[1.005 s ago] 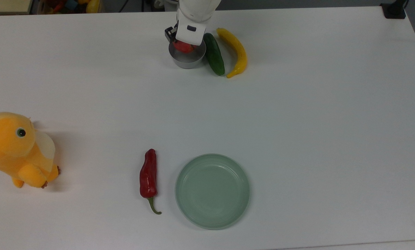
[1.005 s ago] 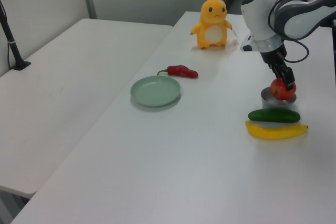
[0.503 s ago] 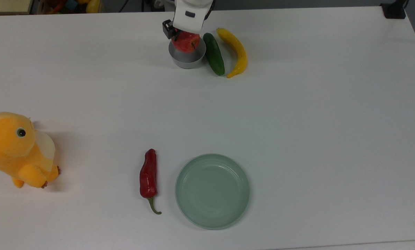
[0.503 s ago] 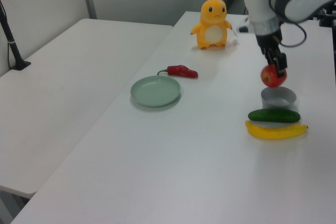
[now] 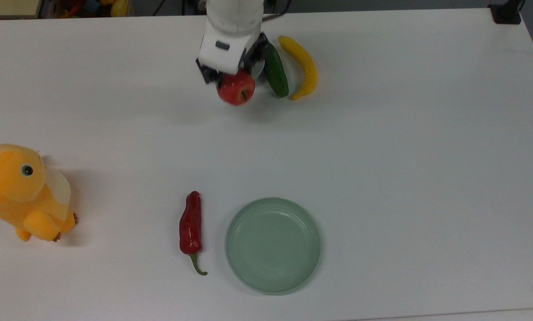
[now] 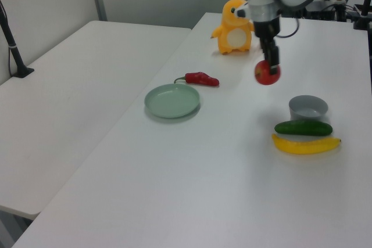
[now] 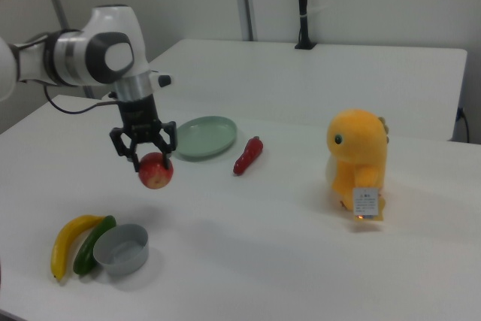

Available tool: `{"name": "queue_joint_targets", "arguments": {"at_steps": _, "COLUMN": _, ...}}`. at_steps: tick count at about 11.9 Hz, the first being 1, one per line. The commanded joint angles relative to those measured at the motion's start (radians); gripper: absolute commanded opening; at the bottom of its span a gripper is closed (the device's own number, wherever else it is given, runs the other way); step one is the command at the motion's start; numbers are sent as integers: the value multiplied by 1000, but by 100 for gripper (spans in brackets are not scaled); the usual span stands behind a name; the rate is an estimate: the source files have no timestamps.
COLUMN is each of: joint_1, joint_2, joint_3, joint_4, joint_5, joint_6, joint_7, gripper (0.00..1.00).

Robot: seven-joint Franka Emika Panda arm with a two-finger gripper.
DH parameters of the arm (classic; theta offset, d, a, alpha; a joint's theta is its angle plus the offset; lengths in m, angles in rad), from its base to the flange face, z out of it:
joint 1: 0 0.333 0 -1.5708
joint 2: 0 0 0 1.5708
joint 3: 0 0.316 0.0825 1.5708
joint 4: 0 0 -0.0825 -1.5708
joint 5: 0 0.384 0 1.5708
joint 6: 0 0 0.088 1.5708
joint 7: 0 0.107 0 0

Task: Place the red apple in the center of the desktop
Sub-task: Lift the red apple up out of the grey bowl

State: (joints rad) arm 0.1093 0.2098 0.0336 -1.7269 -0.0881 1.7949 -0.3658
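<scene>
The hand [image 7: 145, 149] grips the round, glossy red apple [image 7: 155, 171] above the smooth matte white bench [image 7: 263, 231]; a grey round bowl [image 7: 120, 248] stands near.

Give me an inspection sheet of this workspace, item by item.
Surface: white desktop, bare in the middle.
Job's things: red apple held above the desktop, off the grey bowl.
Clutter: cucumber, banana, chili pepper, green plate, yellow plush toy.
Grippers: pincer shut on the apple.
Cables: black cable trailing from the arm.
Surroundings: second white table alongside.
</scene>
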Motion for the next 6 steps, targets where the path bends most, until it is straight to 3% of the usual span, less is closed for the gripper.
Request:
{"name": "queue_joint_targets", "arguments": {"at_steps": 1, "joint_1": 7, "joint_2": 84, "joint_3": -7, "joint_4": 33, "joint_5": 1, "joint_6": 121, "joint_7": 92, "gripper": 45}}
{"name": "queue_joint_targets", "arguments": {"at_steps": 6, "joint_1": 20, "joint_2": 118, "joint_3": -6, "joint_4": 7, "joint_5": -12, "joint_6": 159, "joint_7": 134, "gripper": 45}}
